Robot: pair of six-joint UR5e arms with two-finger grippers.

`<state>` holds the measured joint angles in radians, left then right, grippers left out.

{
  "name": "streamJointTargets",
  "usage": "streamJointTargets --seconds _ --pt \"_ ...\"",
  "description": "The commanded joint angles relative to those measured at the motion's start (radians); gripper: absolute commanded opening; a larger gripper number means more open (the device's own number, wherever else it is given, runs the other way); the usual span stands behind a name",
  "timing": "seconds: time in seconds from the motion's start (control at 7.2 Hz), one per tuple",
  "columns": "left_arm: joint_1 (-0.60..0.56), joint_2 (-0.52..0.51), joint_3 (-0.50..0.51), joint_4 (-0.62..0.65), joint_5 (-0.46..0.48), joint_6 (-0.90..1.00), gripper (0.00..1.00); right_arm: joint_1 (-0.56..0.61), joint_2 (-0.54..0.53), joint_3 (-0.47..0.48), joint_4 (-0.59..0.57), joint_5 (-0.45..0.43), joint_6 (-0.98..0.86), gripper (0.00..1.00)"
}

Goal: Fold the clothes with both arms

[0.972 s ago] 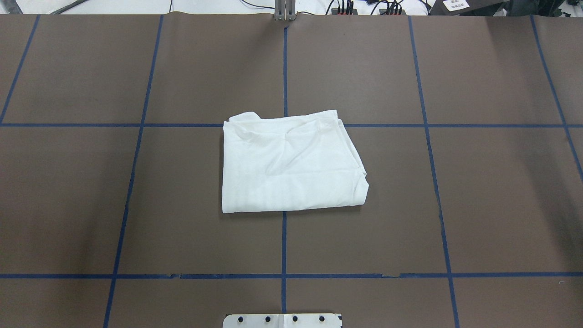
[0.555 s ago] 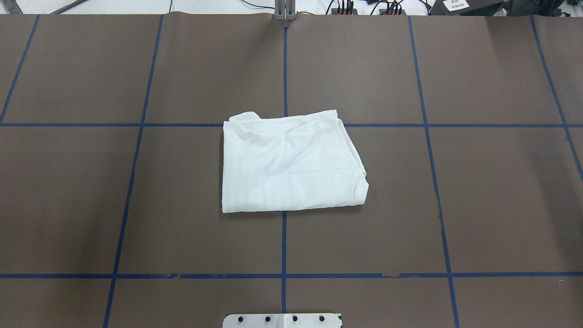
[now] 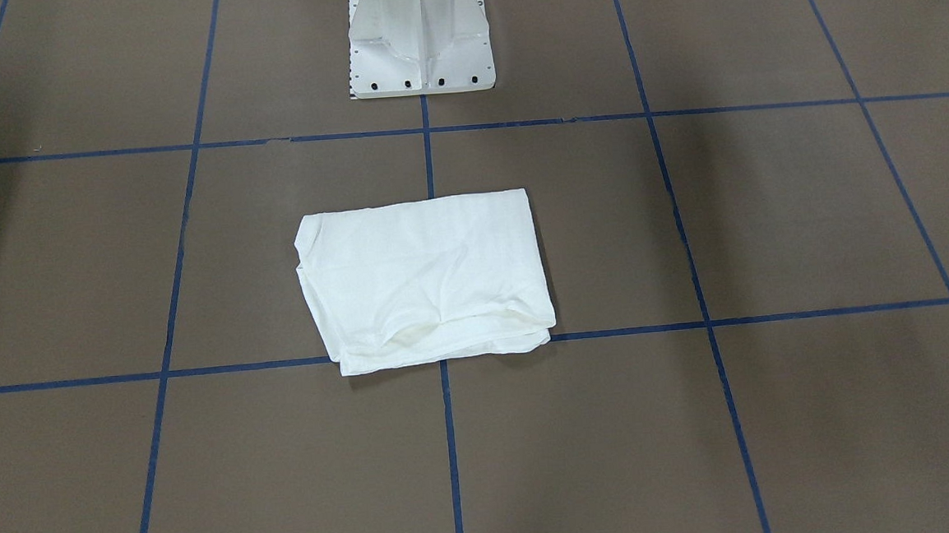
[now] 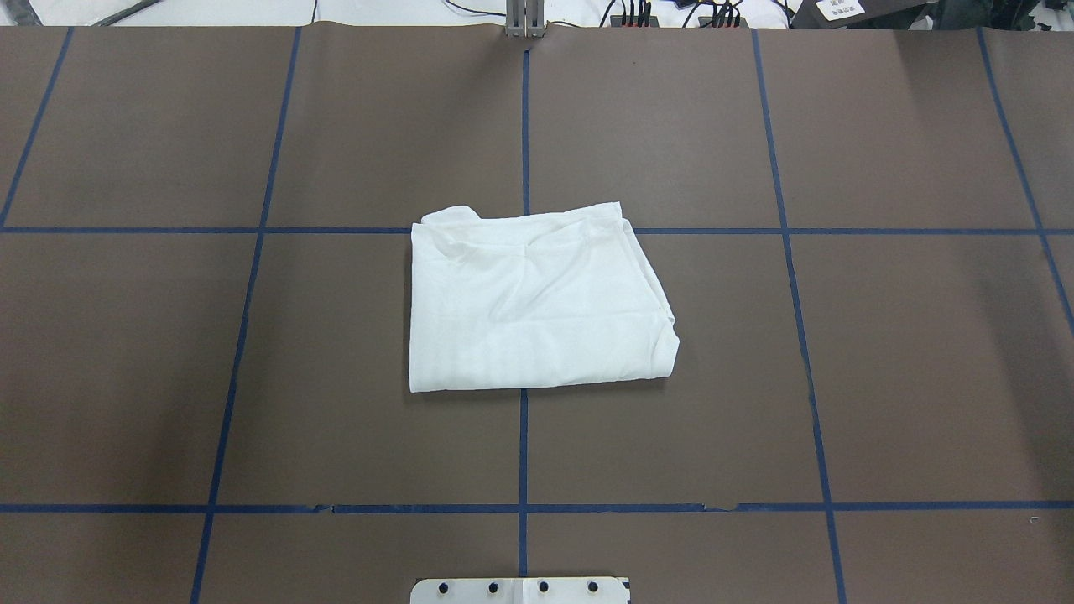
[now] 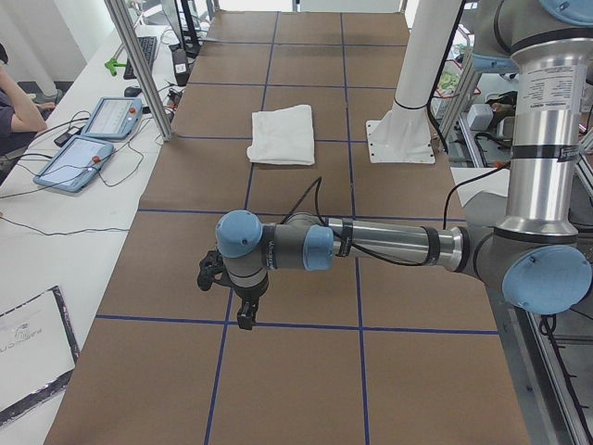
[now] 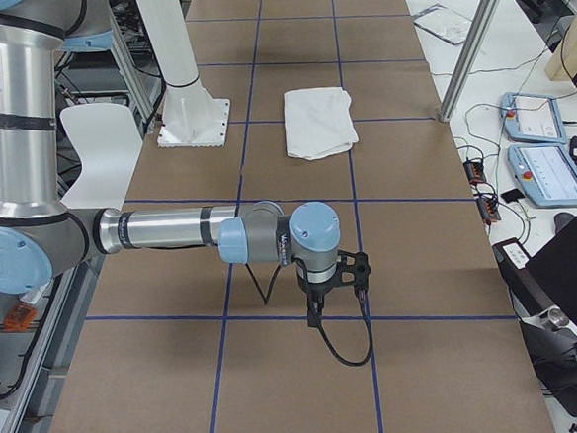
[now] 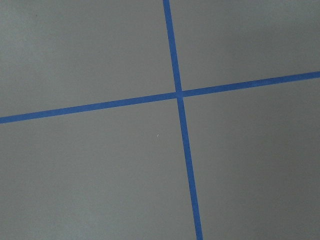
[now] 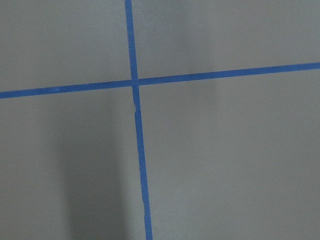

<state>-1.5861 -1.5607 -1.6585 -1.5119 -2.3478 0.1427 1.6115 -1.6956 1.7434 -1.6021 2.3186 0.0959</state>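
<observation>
The white T-shirt [image 4: 537, 302] lies folded into a flat rectangle at the table's middle; no text or collar shows. It also shows in the front-facing view [image 3: 422, 278] and in both side views [image 5: 283, 134] [image 6: 316, 120]. My left gripper [image 5: 243, 313] hangs well above the table, far out toward my left end, well away from the shirt. My right gripper [image 6: 315, 312] hangs the same way at my right end. Both show only in the side views, and both are open. Neither holds cloth.
The brown table cover [image 4: 755, 419] carries a grid of blue tape lines [image 4: 523, 445]. The white pedestal base [image 3: 419, 35] stands at my edge. Tablets and cables [image 5: 93, 139] lie on the white bench beyond the far edge. Both wrist views show only table and tape [image 7: 177, 95].
</observation>
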Motion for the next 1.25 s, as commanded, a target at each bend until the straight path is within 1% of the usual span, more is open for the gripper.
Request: streamJointTargets --seconds 0.0,0.14,0.28,1.11 --pt "0.0 0.004 0.002 -0.001 -0.001 -0.009 0.99 0.004 -0.006 0.007 -0.015 0.033 -0.001 1.0" --pt "0.0 0.005 0.003 0.001 -0.001 -0.02 0.99 0.004 -0.007 0.007 -0.012 0.033 0.001 1.0" --pt "0.0 0.004 0.002 -0.001 -0.002 -0.096 0.99 0.004 -0.007 0.005 -0.01 0.034 0.001 1.0" --pt "0.0 0.002 0.002 -0.005 -0.024 -0.107 0.99 0.004 -0.007 0.001 -0.009 0.033 0.004 1.0"
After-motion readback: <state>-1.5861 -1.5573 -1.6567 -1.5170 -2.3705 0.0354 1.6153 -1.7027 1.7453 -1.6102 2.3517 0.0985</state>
